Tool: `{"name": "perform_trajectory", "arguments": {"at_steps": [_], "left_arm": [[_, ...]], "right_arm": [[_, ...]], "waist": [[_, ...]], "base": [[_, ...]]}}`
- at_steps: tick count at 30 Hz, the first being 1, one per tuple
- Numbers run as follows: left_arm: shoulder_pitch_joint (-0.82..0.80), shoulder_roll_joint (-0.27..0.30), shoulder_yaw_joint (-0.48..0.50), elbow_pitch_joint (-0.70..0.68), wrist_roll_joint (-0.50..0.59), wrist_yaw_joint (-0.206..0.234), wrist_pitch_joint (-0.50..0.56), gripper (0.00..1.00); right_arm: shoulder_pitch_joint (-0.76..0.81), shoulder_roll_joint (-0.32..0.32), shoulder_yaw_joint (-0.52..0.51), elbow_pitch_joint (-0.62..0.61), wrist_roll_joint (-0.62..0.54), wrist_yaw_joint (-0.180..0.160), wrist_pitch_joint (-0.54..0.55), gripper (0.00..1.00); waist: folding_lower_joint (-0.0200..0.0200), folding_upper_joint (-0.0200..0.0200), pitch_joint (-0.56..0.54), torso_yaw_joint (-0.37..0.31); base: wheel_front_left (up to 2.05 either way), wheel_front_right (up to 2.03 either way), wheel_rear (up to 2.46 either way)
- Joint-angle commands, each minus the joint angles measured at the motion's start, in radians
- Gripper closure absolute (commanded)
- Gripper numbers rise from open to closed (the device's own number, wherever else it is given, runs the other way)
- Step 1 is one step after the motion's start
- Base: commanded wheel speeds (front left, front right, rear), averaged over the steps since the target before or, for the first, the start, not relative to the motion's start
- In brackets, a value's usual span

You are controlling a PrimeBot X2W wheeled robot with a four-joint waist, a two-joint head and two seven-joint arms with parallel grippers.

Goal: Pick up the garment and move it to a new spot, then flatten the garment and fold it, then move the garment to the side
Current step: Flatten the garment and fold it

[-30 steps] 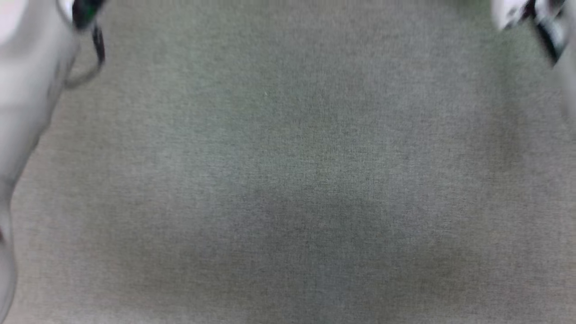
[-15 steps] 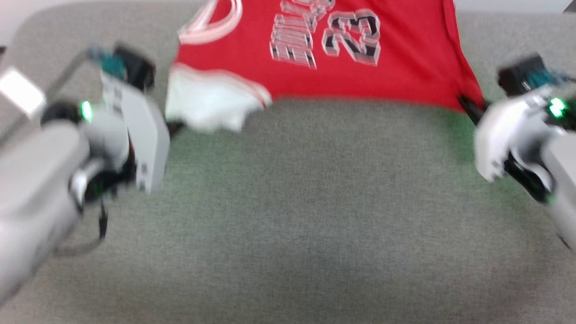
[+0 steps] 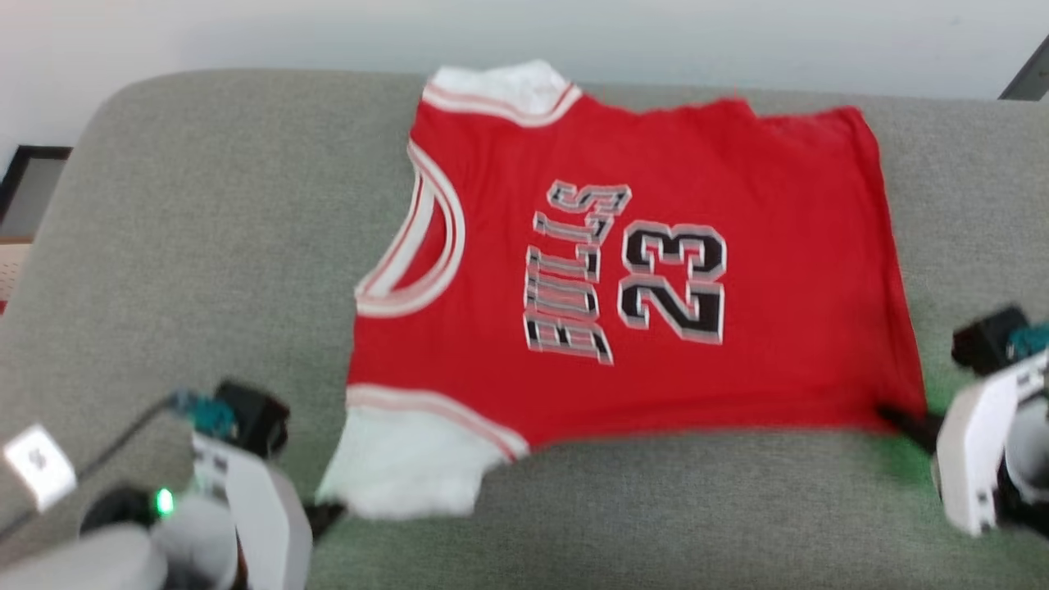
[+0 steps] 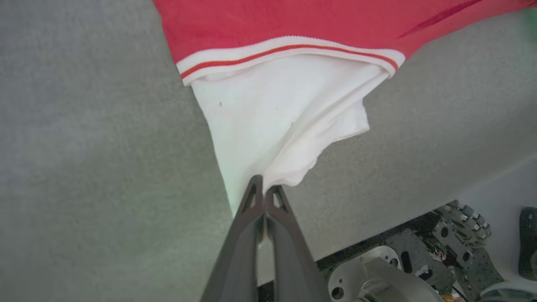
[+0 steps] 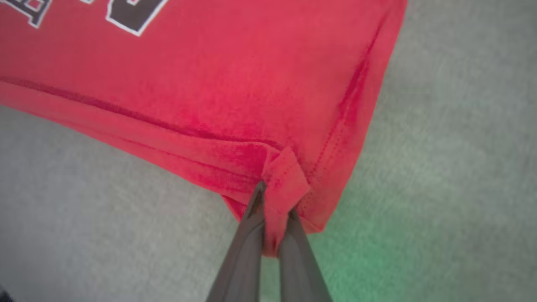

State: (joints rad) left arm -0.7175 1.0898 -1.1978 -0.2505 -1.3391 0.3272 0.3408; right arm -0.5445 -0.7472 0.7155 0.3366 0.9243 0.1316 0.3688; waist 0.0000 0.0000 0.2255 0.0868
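Observation:
The garment [image 3: 656,270] is a bright red jersey with "BULLS 23" lettering and white striped trim, spread nearly flat across the grey cushion [image 3: 205,246]. Its white sleeve panel [image 3: 401,459] lies at the near left corner. My left gripper [image 4: 263,191] is shut on the tip of that white panel [image 4: 277,126]. My right gripper [image 5: 272,201] is shut on the red hem corner [image 5: 285,176], which folds up between the fingers. In the head view the left gripper [image 3: 328,515] and the right gripper [image 3: 901,422] sit at the garment's two near corners.
The grey cushion's rounded back edge [image 3: 246,78] meets a pale wall [image 3: 574,33]. A dark frame [image 3: 29,176] stands at the far left. The robot's base [image 4: 398,268] shows below the cushion's front edge in the left wrist view.
The head camera has swung upward, bringing the whole garment and cushion into view. Both grippers stay shut on the garment's near corners.

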Motion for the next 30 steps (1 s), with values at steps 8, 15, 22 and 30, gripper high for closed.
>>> {"name": "perform_trajectory", "arguments": {"at_steps": [8,15,22,30], "left_arm": [[0.133,0.073,-0.031,-0.186,-0.044,0.119,-0.021,1.0],[0.045,0.124,0.016,-0.237,0.028,0.14,-0.017,1.0],[-0.152,0.121,0.093,-0.164,0.151,0.055,0.041,1.0],[-0.386,-0.089,0.114,0.192,0.236,-0.154,0.103,1.0]], "right_arm": [[0.232,-0.092,-0.079,-0.183,0.057,-0.002,0.142,1.0],[0.272,-0.073,-0.231,-0.271,0.012,-0.002,0.154,1.0],[0.191,0.008,-0.347,-0.295,-0.108,-0.002,0.161,1.0],[-0.01,0.142,-0.326,-0.167,-0.232,-0.002,0.165,1.0]], "waist": [[0.0,0.0,-0.009,0.007],[0.0,0.0,-0.005,-0.009],[0.0,0.0,0.017,-0.04],[0.0,0.0,0.068,-0.072]], "base": [[0.0,0.0,0.0],[0.0,0.0,0.0],[0.0,0.0,0.0],[0.0,0.0,0.0]]}}
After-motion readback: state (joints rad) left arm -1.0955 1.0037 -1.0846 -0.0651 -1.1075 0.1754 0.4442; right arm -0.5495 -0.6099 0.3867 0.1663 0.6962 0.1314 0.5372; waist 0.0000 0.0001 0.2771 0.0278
